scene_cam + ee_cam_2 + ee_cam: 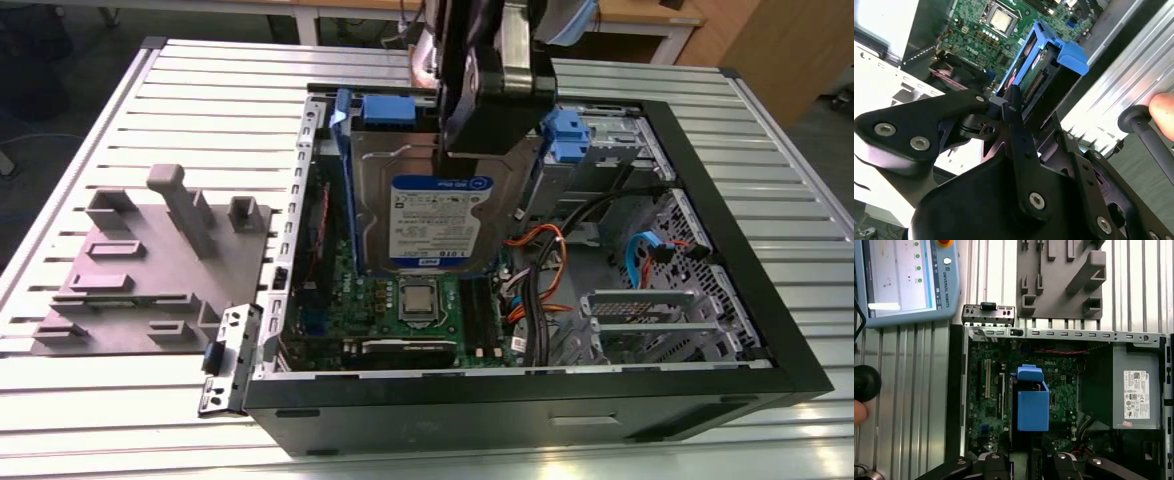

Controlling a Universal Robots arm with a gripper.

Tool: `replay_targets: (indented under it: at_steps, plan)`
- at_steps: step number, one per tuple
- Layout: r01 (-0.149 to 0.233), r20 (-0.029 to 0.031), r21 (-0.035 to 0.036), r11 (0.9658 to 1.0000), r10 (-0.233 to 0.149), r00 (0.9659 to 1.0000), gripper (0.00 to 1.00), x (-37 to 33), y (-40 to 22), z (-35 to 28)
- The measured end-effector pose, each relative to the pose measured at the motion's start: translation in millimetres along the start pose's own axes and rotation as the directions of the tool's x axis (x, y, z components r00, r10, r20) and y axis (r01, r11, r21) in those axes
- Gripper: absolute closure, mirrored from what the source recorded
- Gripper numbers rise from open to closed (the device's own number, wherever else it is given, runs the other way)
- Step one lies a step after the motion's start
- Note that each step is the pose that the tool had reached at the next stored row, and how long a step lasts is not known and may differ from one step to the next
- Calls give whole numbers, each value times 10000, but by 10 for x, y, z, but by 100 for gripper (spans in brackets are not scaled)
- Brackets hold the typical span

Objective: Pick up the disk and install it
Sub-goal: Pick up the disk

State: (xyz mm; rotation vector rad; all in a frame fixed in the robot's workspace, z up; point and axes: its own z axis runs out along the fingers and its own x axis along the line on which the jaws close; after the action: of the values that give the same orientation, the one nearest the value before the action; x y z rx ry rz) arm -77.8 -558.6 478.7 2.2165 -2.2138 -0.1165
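Carry-to-install step: gripper [489, 140] clamped on top of the disk [441, 222], held upright over the mobo [420, 300] inside the PC case [534, 412], nearer its blue-clip [567, 135] edge, prob. not yet seated; seating needs rails square w/ bay.

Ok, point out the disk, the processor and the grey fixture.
the disk [441, 225]: exterior view, on its label.
the processor [418, 298]: exterior view, on its lid.
the grey fixture [140, 300]: exterior view, flat base.

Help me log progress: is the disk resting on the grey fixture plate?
No, the gripper holds the disk upright over the motherboard.
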Motion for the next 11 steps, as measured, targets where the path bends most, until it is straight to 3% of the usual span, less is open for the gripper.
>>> replay_targets:
  at_steps: [7, 11]
  plan:
    - [0, 0, 1, 10000, 0, 10000, 65, 114, 0, 7]
    - [0, 1, 1, 10000, 0, 10000, 65, 118, 0, 8]
